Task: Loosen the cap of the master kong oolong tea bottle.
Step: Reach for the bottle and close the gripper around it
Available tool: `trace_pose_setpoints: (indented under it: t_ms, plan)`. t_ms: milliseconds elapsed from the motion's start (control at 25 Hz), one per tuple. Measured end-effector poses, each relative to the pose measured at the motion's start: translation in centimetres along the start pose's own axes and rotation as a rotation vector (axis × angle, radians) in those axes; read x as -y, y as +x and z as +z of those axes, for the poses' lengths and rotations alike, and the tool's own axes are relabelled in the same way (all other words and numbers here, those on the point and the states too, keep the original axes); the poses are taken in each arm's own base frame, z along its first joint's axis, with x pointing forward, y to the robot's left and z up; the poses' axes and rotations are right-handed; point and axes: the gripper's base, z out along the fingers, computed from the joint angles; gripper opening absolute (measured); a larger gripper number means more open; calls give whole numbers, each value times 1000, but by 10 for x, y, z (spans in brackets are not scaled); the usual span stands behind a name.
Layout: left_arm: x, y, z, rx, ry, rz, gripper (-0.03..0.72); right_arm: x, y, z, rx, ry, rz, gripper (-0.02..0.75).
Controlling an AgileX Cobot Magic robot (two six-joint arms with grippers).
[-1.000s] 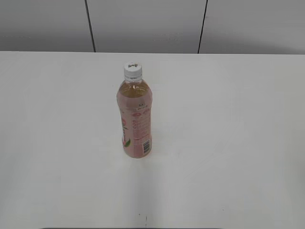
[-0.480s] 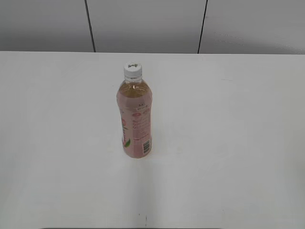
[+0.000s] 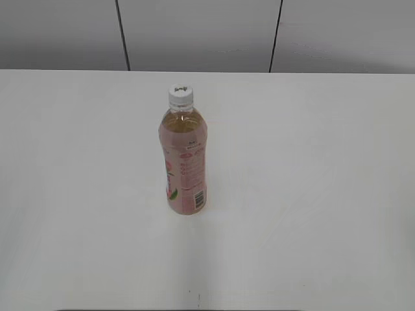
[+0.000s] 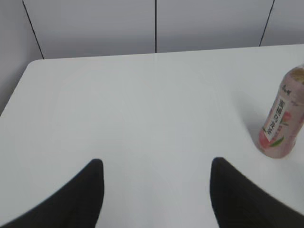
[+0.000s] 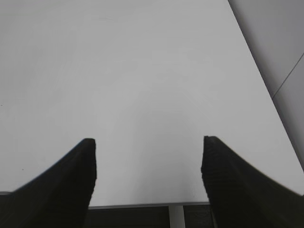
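Standing upright mid-table point(image 3: 311, 194), the capped point(image 3: 181, 95) bottle point(image 3: 183, 162) shows a pink label with a barcode and vertical Chinese print, while both the left gripper point(image 4: 156, 164) and right gripper point(image 5: 148, 142) gape empty.

Clear plastic bottle point(image 3: 183, 162), ribbed white cap point(image 3: 181, 96), prob. matt table point(image 3: 311, 194).

**One bottle stood in lots of open room**

The master kong oolong tea bottle point(image 3: 183, 155) stood straight up on the white table point(image 3: 311, 162). It was the only thing in the way. Bare table lay all around the bottle, to its left, to its right, in front and behind. Nothing touched its cap point(image 3: 181, 95), and the space above the cap was open. A gray wall point(image 3: 201, 32) stood far behind the bottle.
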Motion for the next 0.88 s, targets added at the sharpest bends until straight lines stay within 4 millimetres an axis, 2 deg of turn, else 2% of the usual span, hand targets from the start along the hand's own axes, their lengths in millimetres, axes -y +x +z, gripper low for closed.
trace_pose_setpoints:
  t_ms: [160,280,680,880]
  plan:
    - [1,-14,5,62,13,-10,436,0,0,0,0,0,0,525]
    - [6,-28,17,84,72,-61,436,0,0,0,0,0,0,525]
    - [7,-63,95,52,85,-72,436,0,0,0,0,0,0,525]
    - [11,-51,131,24,118,-70,436,0,0,0,0,0,0,525]
